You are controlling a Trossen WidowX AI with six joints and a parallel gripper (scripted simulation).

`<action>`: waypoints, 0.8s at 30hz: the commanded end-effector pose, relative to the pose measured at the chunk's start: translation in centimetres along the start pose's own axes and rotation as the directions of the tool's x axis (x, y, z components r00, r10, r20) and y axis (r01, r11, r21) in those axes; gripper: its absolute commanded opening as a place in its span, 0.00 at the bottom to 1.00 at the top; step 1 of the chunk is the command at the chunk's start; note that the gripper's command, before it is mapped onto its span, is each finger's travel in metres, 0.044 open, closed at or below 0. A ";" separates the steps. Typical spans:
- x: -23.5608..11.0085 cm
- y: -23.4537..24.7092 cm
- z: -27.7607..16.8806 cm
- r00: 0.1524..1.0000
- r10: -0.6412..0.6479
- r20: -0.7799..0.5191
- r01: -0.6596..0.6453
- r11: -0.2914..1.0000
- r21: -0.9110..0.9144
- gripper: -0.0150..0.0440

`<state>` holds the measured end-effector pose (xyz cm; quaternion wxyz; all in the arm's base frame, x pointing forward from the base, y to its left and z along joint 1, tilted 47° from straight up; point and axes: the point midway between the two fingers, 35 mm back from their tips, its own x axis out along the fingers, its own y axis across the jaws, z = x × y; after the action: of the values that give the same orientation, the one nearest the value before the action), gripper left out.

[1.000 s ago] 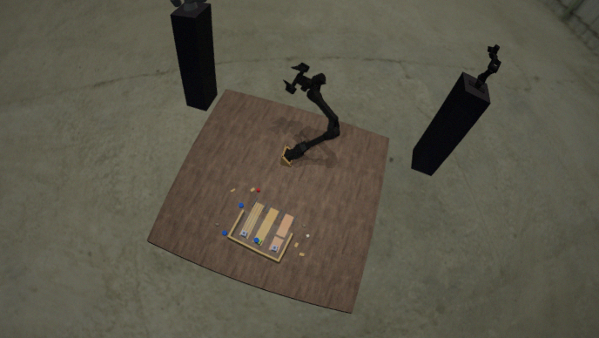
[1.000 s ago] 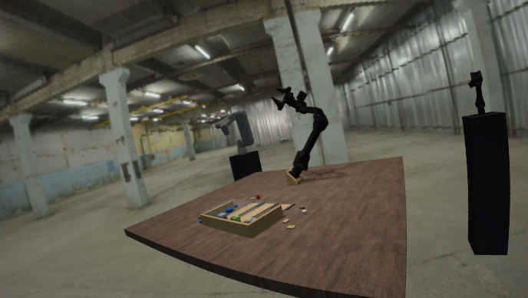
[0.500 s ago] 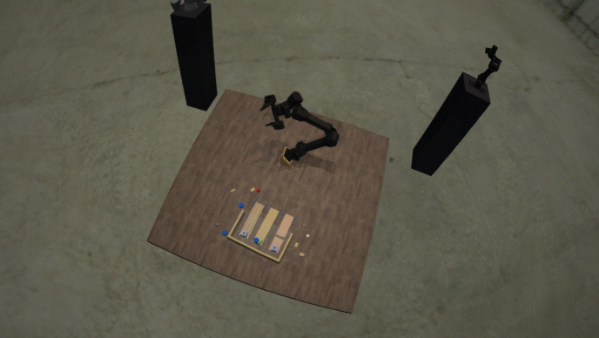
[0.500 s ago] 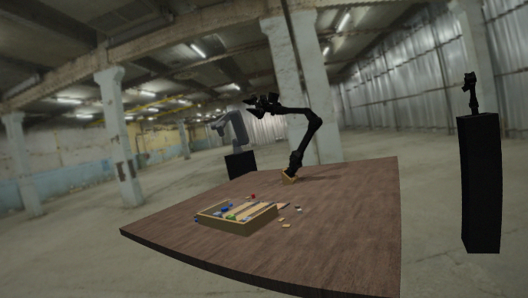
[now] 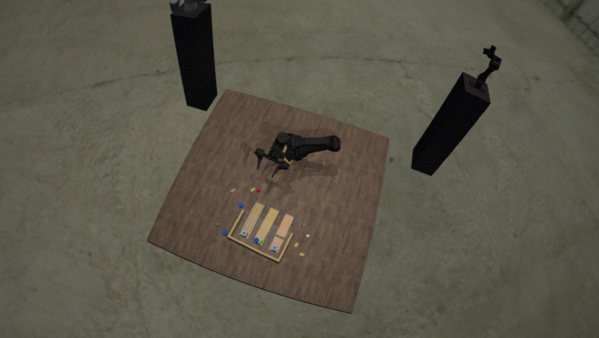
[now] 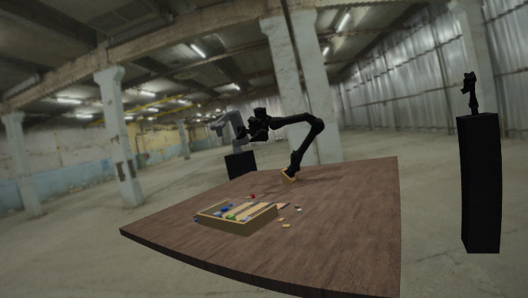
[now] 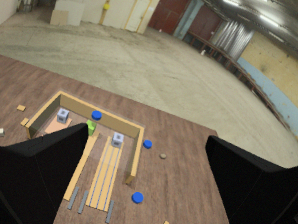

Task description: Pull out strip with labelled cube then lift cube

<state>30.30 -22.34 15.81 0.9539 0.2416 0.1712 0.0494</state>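
While all three tan wooden strips (image 5: 266,226) lie inside the open-ended, low-walled wooden tray (image 5: 253,249) on the brown wood-grain counter (image 5: 348,244), the outer two each with a small pale cube (image 5: 274,247) at its far end, no strip seems pulled out, so the whole task remains. The black end effector (image 5: 270,165) hovers well above, wide open and empty. Blue discs (image 5: 240,205), a red cube (image 5: 258,190) and tan chips lie around the tray's open end.

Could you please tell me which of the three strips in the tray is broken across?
The pinkish strip: a crosswise gap splits it in two, while the others show no such gap.
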 end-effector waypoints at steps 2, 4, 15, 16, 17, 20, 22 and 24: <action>3.6 5.2 -4.3 0.982 0.130 -0.134 -0.110 0.983 0.149 0.93; 4.8 7.7 -6.5 0.962 0.190 -0.198 -0.146 0.965 0.217 0.93; 5.4 9.4 -8.1 0.942 0.230 -0.244 -0.164 0.950 0.265 0.93; 5.4 9.4 -8.1 0.942 0.230 -0.244 -0.164 0.950 0.265 0.93; 5.4 9.4 -8.1 0.942 0.230 -0.244 -0.164 0.950 0.265 0.93; 5.9 9.2 -8.2 0.937 0.228 -0.265 -0.154 0.950 0.270 0.84; 7.1 8.4 -8.5 0.919 0.221 -0.327 -0.129 0.951 0.282 0.75; 8.5 7.7 -8.9 0.891 0.217 -0.398 -0.102 0.951 0.291 0.67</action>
<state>33.84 -9.94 11.08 0.8612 0.3630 0.3192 0.1569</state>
